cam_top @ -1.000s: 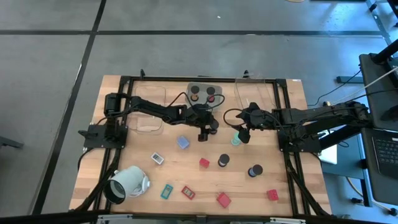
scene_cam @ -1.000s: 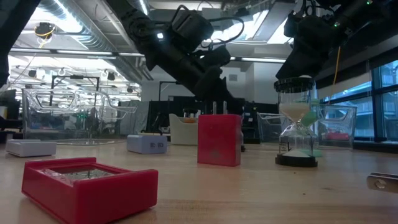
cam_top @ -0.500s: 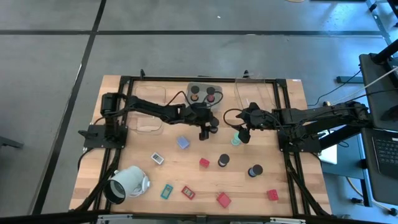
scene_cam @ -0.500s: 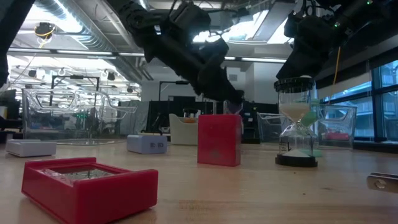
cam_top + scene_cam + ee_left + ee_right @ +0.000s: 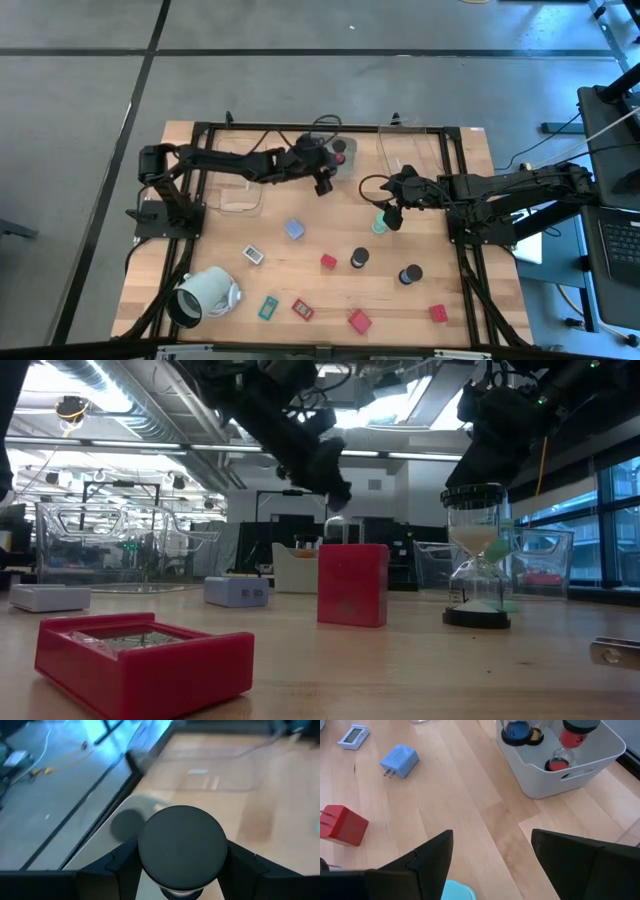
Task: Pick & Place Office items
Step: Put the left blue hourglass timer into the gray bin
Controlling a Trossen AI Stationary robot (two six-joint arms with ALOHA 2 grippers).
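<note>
The left pincer (image 5: pixel 182 870) is clamped on a black-topped cylinder (image 5: pixel 182 847), its lower part hidden, held above the grey tray (image 5: pixel 342 170) at the tabletop's (image 5: pixel 470 300) far edge; the right pincer (image 5: pixel 390 218), fingers apart, hovers over a teal piece (image 5: pixel 379 226) that is mostly hidden beneath it; other pieces lie scattered nearer.

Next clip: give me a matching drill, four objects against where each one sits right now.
Things:
1. black cylinder
2. pale blue cube
3. hollow cylinder
4. red-topped cylinder

Places:
a. inside the grey bin
b. between the left gripper's fingers
c. on its side near the table's left edge
d. mid-table, clear of both arms

Pairs: 1-b, 2-d, 3-c, 4-a
</note>
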